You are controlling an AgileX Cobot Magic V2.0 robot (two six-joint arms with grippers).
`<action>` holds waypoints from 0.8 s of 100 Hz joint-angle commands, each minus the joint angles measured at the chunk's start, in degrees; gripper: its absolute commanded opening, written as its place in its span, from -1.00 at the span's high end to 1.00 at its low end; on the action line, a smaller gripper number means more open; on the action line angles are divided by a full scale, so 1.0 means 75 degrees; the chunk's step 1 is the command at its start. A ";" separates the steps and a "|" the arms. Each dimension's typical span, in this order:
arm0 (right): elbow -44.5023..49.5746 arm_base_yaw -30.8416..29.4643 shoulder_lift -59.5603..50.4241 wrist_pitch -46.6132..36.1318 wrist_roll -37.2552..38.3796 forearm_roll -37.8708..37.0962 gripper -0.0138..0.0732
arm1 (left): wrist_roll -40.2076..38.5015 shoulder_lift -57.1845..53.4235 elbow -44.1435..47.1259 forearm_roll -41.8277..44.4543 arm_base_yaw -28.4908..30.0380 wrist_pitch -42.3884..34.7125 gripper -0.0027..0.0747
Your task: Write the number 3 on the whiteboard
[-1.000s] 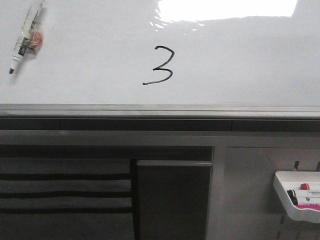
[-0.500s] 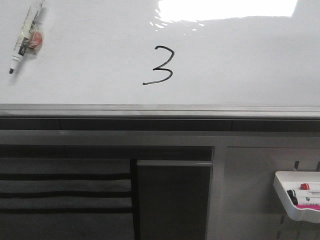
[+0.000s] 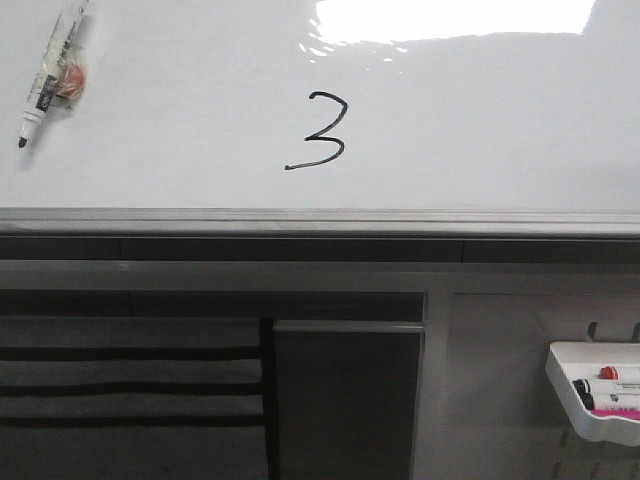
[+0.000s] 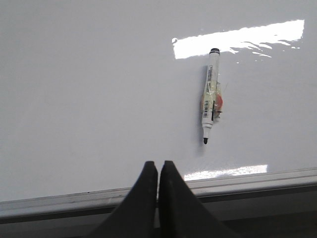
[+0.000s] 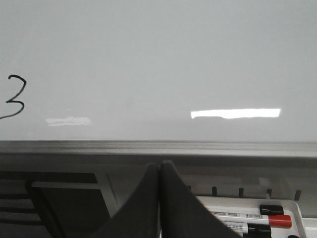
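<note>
A hand-drawn black number 3 (image 3: 320, 131) with a tail to the left at its base stands in the middle of the glossy whiteboard (image 3: 480, 130). It also shows at the edge of the right wrist view (image 5: 15, 95). A white marker (image 3: 47, 84) with a black tip lies on the board at the far left, uncapped; it also shows in the left wrist view (image 4: 211, 95). My left gripper (image 4: 158, 166) is shut and empty, below the board's grey edge rail (image 4: 257, 179). My right gripper (image 5: 159, 166) is shut and empty, below the rail. Neither gripper shows in the front view.
A small white tray (image 3: 590, 395) with a red-capped and black-capped marker hangs at the lower right, below the board; it also shows in the right wrist view (image 5: 257, 218). A dark panel (image 3: 345, 400) and slatted front lie under the rail. Bright glare (image 3: 455, 18) marks the board's top.
</note>
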 commanded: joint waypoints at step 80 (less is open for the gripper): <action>0.1350 -0.0279 -0.1110 -0.2186 0.1645 -0.2155 0.84 | -0.0079 -0.0209 0.0062 -0.0007 -0.0040 -0.0628 0.98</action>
